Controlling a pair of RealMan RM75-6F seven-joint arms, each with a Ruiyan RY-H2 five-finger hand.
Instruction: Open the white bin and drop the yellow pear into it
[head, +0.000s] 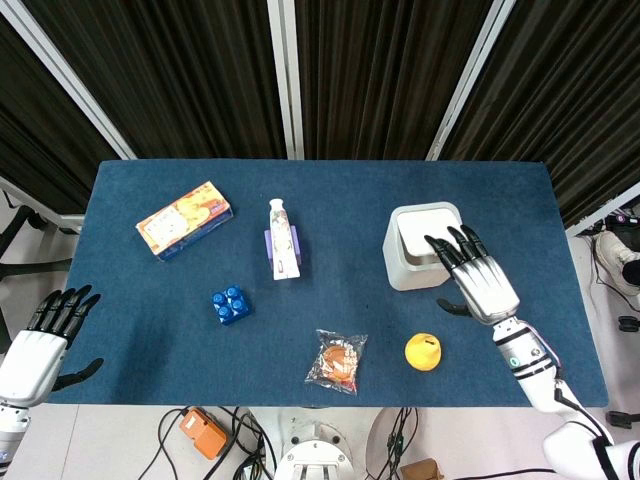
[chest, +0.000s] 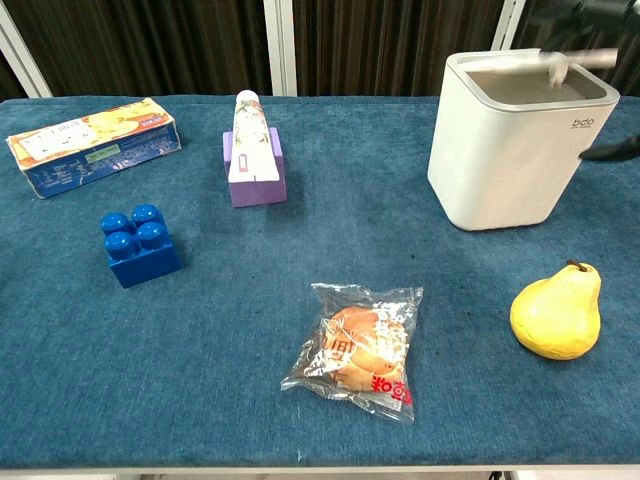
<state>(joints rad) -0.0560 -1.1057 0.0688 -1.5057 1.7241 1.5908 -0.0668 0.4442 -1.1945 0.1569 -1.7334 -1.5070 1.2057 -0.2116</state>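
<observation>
The white bin (head: 408, 258) stands on the right half of the blue table, and its swing lid (chest: 525, 85) is springing up so a grey inside shows. My right hand (head: 480, 282) lies spread over the bin's right side, fingertips (head: 446, 248) near the lid; it holds nothing. Its thumb (chest: 612, 152) pokes in beside the bin (chest: 500, 160) in the chest view. The yellow pear (head: 424, 352) (chest: 558, 314) lies on the cloth in front of the bin, apart from the hand. My left hand (head: 45, 340) hangs open off the table's front left corner.
A clear snack packet (head: 340, 360) (chest: 358, 350) lies left of the pear. Further left are a blue brick (head: 230, 304), a white tube on a purple box (head: 281, 240) and an orange carton (head: 185, 219). The table edge (head: 560, 400) runs just under my right forearm.
</observation>
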